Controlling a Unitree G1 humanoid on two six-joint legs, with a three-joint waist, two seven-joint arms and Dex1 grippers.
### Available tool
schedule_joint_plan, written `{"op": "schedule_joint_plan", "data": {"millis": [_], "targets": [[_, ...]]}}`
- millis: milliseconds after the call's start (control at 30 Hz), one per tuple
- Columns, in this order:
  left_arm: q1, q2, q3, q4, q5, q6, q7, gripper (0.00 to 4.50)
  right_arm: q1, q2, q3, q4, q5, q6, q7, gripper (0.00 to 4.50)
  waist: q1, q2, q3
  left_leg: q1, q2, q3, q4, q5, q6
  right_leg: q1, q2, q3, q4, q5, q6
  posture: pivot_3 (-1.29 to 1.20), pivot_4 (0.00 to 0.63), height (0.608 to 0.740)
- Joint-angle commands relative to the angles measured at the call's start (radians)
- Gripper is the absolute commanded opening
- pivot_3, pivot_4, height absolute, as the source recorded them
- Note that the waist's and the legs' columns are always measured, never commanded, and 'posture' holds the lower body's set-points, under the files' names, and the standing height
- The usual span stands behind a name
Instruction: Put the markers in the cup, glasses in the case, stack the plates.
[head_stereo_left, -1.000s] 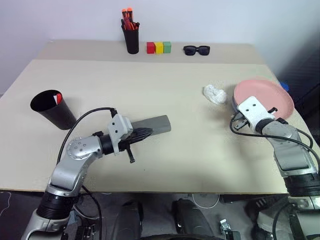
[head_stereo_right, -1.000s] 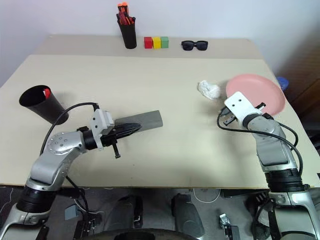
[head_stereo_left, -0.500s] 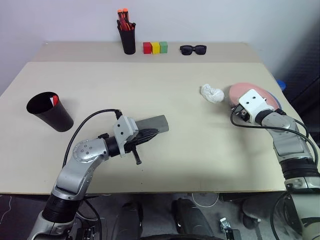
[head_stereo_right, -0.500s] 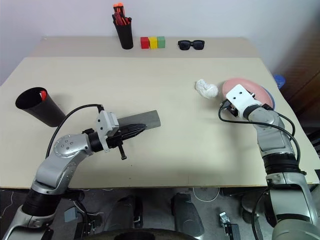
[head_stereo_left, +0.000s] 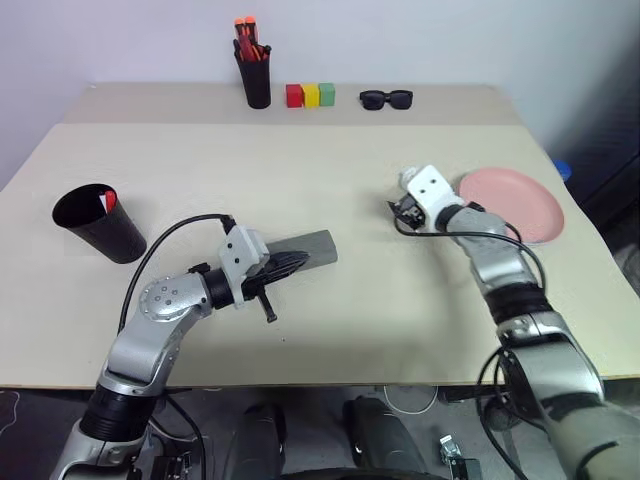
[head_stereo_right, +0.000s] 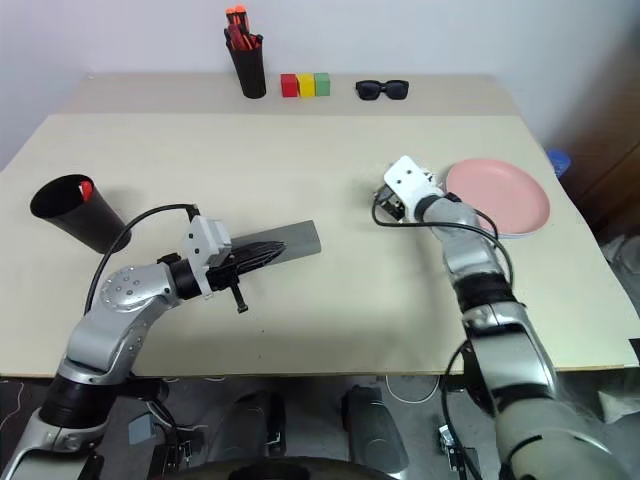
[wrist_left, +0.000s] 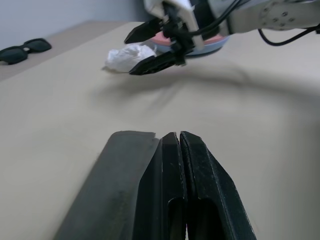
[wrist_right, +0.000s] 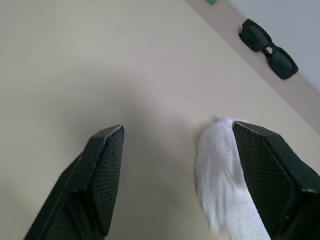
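Hovering beside the white wad (wrist_right: 225, 170), right gripper (wrist_right: 185, 185) jaws apart.

Bare table (head_stereo_left: 300, 170) lies open mid-way, with the crumpled white tissue (wrist_right: 225, 170) just beside the right gripper (wrist_right: 175, 175) (fingers apart) before the pink plate (head_stereo_left: 520, 200).

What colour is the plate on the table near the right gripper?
The plate is salmon pink, clearest in the right eye view.

Pen cup (head_stereo_left: 259, 80), colour blocks (head_stereo_left: 313, 95), sunglasses (head_stereo_left: 390, 99) along far edge; white wad (wrist_right: 225, 175).
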Motion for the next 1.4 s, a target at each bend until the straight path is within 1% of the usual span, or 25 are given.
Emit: {"op": "schedule_joint_plan", "data": {"millis": [33, 133, 200, 233, 300, 333, 433, 467, 567, 700, 767, 867, 933, 1033, 1067, 1100, 1133, 1300, 1333, 1400], "targets": [[0.019, 0.013, 0.036, -0.055, -0.007, -0.012, 0.018, 0.0, -0.108, 0.005, 0.022, 0.196, -0.074, -0.082, -0.136, 3.49, 0.0, 0.0, 0.0, 0.0, 0.0, 0.0, 0.0, 0.0, 0.0, 0.0, 0.0, 0.0, 0.0, 0.0, 0.0, 0.0, 0.15, 0.722], [0.044, 0.017, 0.048, -0.08, -0.007, -0.007, 0.038, 0.0, -0.17, 0.012, 0.034, 0.335, -0.101, -0.095, -0.212, 3.49, -0.001, 0.0, 0.0, 0.0, 0.0, 0.0, 0.0, 0.0, 0.0, 0.0, 0.0, 0.0, 0.0, 0.0, 0.0, 0.0, 0.15, 0.722], [0.057, 0.018, 0.053, -0.093, -0.007, -0.004, 0.051, 0.0, -0.189, 0.013, 0.035, 0.388, -0.107, -0.099, -0.231, 3.49, -0.001, 0.0, 0.0, 0.0, 0.0, 0.0, 0.0, 0.0, 0.0, 0.0, 0.0, 0.0, 0.0, 0.0, 0.0, 0.0, 0.15, 0.722], [0.063, 0.019, 0.055, -0.1, -0.007, -0.002, 0.057, 0.0, -0.193, 0.013, 0.033, 0.405, -0.107, -0.099, -0.23, 3.26, -0.001, 0.0, 0.0, 0.0, 0.0, 0.0, 0.0, 0.0, 0.0, 0.0, 0.0, 0.0, 0.0, 0.0, 0.0, 0.0, 0.15, 0.722], [0.075, 0.019, 0.058, -0.112, -0.008, 0.0, 0.067, 0.0, -0.197, 0.014, 0.028, 0.422, -0.102, -0.109, -0.222, 2.62, -0.003, 0.0, 0.0, 0.0, 0.0, 0.0, 0.0, 0.0, 0.0, 0.0, 0.0, 0.0, 0.0, 0.0, 0.0, 0.0, 0.15, 0.722], [0.08, 0.019, 0.059, -0.118, -0.008, 0.002, 0.071, 0.0, -0.197, 0.015, 0.022, 0.425, -0.095, -0.116, -0.215, 2.22, -0.004, 0.0, 0.0, 0.0, 0.0, 0.0, 0.0, 0.0, 0.0, 0.0, 0.0, 0.0, 0.0, 0.0, 0.0, 0.0, 0.15, 0.722], [0.084, 0.02, 0.062, -0.12, -0.008, 0.002, 0.079, 0.0, -0.194, 0.017, 0.012, 0.422, -0.086, -0.138, -0.213, 0.52, -0.006, 0.0, 0.0, 0.0, 0.0, 0.0, 0.0, 0.0, 0.0, 0.0, 0.0, 0.0, 0.0, 0.0, 0.0, 0.0, 0.15, 0.722], [0.083, 0.019, 0.062, -0.118, -0.007, 0.001, 0.08, 0.0, -0.192, 0.018, 0.01, 0.419, -0.085, -0.145, -0.215, 0.06, -0.007, 0.0, 0.0, 0.0, 0.0, 0.0, 0.0, 0.0, 0.0, 0.0, 0.0, 0.0, 0.0, 0.0, 0.0, 0.0, 0.15, 0.722], [0.07, 0.02, 0.054, -0.1, 0.012, -0.008, 0.088, 0.0, -0.183, 0.013, 0.003, 0.399, -0.078, -0.169, -0.234, 0.06, -0.009, 0.0, 0.0, 0.0, 0.0, 0.0, 0.0, 0.0, 0.0, 0.0, 0.0, 0.0, 0.0, 0.0, 0.0, 0.0, 0.15, 0.722], [0.051, 0.018, 0.056, -0.084, 0.019, -0.009, 0.094, 0.0, -0.143, -0.033, -0.025, 0.292, -0.062, -0.181, -0.253, 0.06, -0.012, 0.0, 0.0, 0.0, 0.0, 0.0, -0.001, 0.0, 0.0, 0.0, 0.0, 0.0, 0.0, 0.0, 0.0, 0.0, 0.15, 0.722], [0.052, 0.02, 0.058, -0.084, 0.019, -0.01, 0.093, 0.0, -0.086, -0.08, -0.066, 0.181, -0.042, -0.133, -0.256, 0.06, -0.007, 0.001, 0.0, 0.0, 0.0, 0.0, -0.001, 0.0, 0.0, 0.0, 0.0, 0.0, 0.0, 0.0, 0.0, 0.0, 0.15, 0.722], [0.056, 0.02, 0.06, -0.084, 0.014, -0.011, 0.089, 0.0, 0.058, -0.161, -0.136, -0.049, -0.02, -0.005, -0.247, 0.06, 0.006, 0.001, 0.0, -0.001, 0.0, -0.001, -0.001, 0.0, 0.0, 0.0, -0.001, -0.001, -0.001, 0.0, 0.0, 0.0, 0.15, 0.722], [0.054, 0.017, 0.056, -0.077, 0.011, -0.014, 0.083, 0.0, 0.135, -0.193, -0.167, -0.165, -0.013, 0.071, -0.236, 0.06, 0.006, 0.001, 0.0, -0.001, 0.0, -0.001, -0.001, 0.0, 0.0, 0.0, -0.001, -0.001, -0.001, 0.0, 0.0, 0.0, 0.15, 0.722], [0.034, -0.002, 0.037, -0.056, 0.007, -0.023, 0.075, 0.0, 0.216, -0.217, -0.201, -0.261, 0.009, 0.158, -0.209, 0.06, -0.002, 0.001, 0.0, -0.001, 0.0, 0.0, -0.001, 0.0, 0.0, 0.0, -0.001, 0.0, -0.001, 0.0, 0.0, 0.0, 0.15, 0.722], [0.026, -0.008, 0.032, -0.05, 0.008, -0.025, 0.073, 0.0, 0.229, -0.221, -0.207, -0.277, 0.014, 0.171, -0.199, 0.57, -0.004, 0.001, 0.0, 0.0, 0.0, 0.0, -0.001, 0.0, 0.0, 0.0, 0.0, 0.0, -0.001, 0.0, 0.0, 0.0, 0.15, 0.722], [0.019, -0.014, 0.029, -0.045, 0.011, -0.026, 0.072, 0.0, 0.237, -0.223, -0.21, -0.288, 0.017, 0.18, -0.193, 0.83, -0.006, 0.001, 0.0, 0.0, 0.0, 0.0, -0.001, 0.0, 0.0, 0.0, 0.0, 0.0, 0.0, 0.0, 0.0, 0.0, 0.15, 0.722], [0.012, -0.017, 0.026, -0.039, 0.014, -0.029, 0.071, 0.0, 0.243, -0.226, -0.216, -0.297, 0.019, 0.189, -0.193, 1.28, -0.01, 0.002, 0.0, 0.001, 0.0, 0.0, -0.001, 0.0, 0.0, 0.0, 0.0, 0.001, 0.0, 0.0, 0.0, 0.0, 0.15, 0.722], [0.007, -0.016, 0.053, -0.029, 0.008, -0.034, 0.082, 0.0, 0.252, -0.24, -0.223, -0.347, 0.02, 0.203, -0.182, 3.86, -0.015, 0.002, 0.0, 0.001, 0.0, 0.0, -0.001, 0.0, 0.0, 0.0, 0.0, 0.001, 0.0, 0.0, 0.0, 0.0, 0.15, 0.722], [0.009, -0.016, 0.058, -0.031, 0.01, -0.035, 0.087, 0.0, 0.253, -0.243, -0.222, -0.356, 0.02, 0.193, -0.175, 4.3, -0.014, 0.002, 0.0, 0.001, 0.0, 0.0, -0.001, 0.0, 0.0, 0.0, 0.0, 0.001, 0.0, 0.0, 0.0, 0.0, 0.15, 0.722], [0.026, -0.012, 0.093, -0.037, 0.014, -0.034, 0.115, 0.0, 0.258, -0.251, -0.219, -0.391, 0.024, 0.161, -0.153, 4.3, -0.014, 0.002, 0.0, 0.001, 0.0, 0.0, -0.001, 0.0, 0.0, 0.0, 0.0, 0.001, 0.0, 0.0, 0.0, 0.0, 0.15, 0.722]]}}
